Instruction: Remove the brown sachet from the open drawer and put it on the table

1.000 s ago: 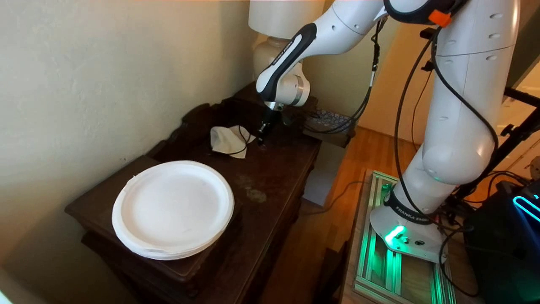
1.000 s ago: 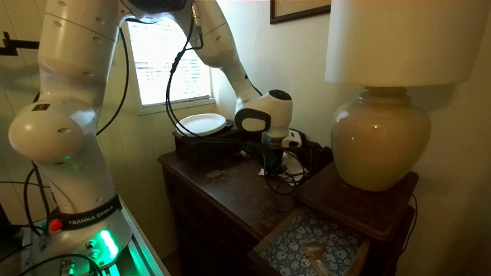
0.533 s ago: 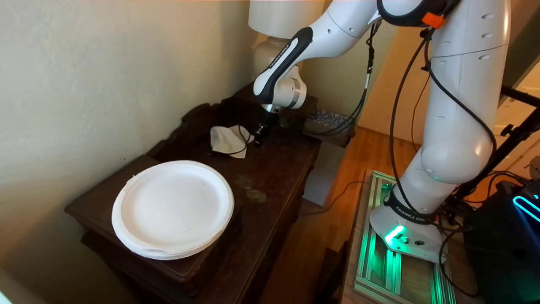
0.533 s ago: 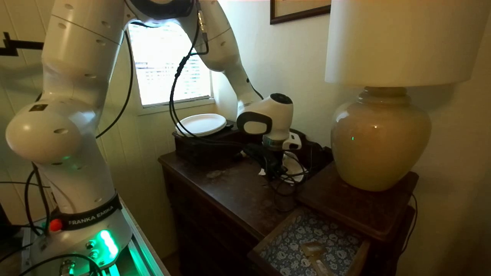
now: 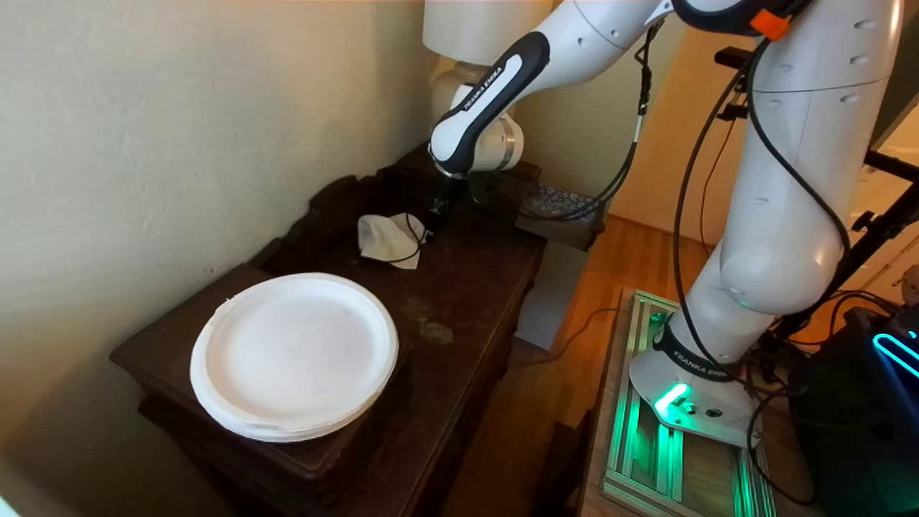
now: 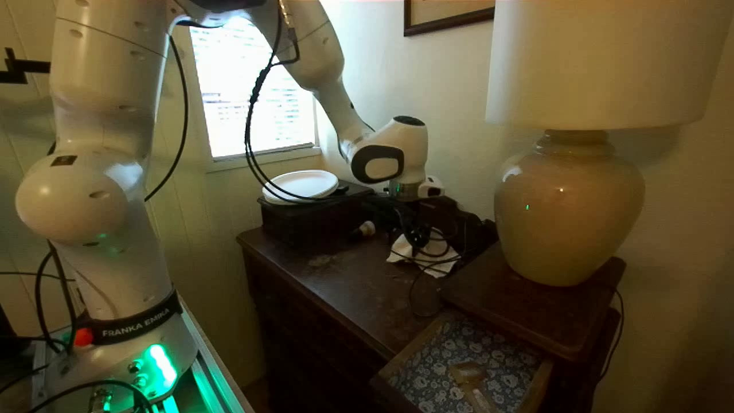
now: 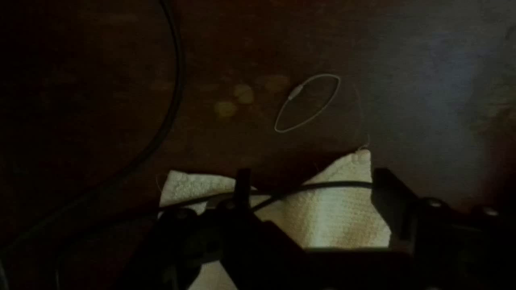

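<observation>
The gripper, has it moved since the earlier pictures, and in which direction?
Yes: in an exterior view, the gripper now sits higher in the picture than before, compared with the lamp.

We see a glossy white arm (image 5: 797,165), dotted with oval recesses (image 5: 859,60). We read FRANKA EMIKA on the black part of a forearm panel (image 5: 504,98) and on the black band (image 6: 135,322) along the upper edge of the base (image 5: 721,398), above a glowing green strip (image 6: 163,365). An orange tab (image 5: 771,24) edges a black joint cover (image 5: 718,20). Cables (image 6: 252,100) and gripper (image 7: 312,175) are black, the gripper with shiny screw heads (image 7: 434,203).
</observation>
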You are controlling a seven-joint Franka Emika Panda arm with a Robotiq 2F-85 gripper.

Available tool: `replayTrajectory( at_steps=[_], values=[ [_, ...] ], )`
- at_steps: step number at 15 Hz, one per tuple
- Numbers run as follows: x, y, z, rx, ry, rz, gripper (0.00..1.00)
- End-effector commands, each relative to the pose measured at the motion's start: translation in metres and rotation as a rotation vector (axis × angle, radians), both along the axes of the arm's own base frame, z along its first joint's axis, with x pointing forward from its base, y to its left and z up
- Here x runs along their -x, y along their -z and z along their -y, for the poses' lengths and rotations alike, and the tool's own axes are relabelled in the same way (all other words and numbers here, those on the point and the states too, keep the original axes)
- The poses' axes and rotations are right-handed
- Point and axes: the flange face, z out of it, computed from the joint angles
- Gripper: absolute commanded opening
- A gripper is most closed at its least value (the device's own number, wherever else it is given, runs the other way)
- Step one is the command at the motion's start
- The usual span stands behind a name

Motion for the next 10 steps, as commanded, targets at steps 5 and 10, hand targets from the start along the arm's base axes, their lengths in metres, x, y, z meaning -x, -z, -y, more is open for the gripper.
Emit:
replayTrajectory(
  at_steps=[5,10],
  values=[
    [0.031,-0.125,-0.04,0.222,0.141,-0.066,1.0],
    [0.062,-0.198,-0.093,0.224,0.178,-0.174,1.0]
  ],
)
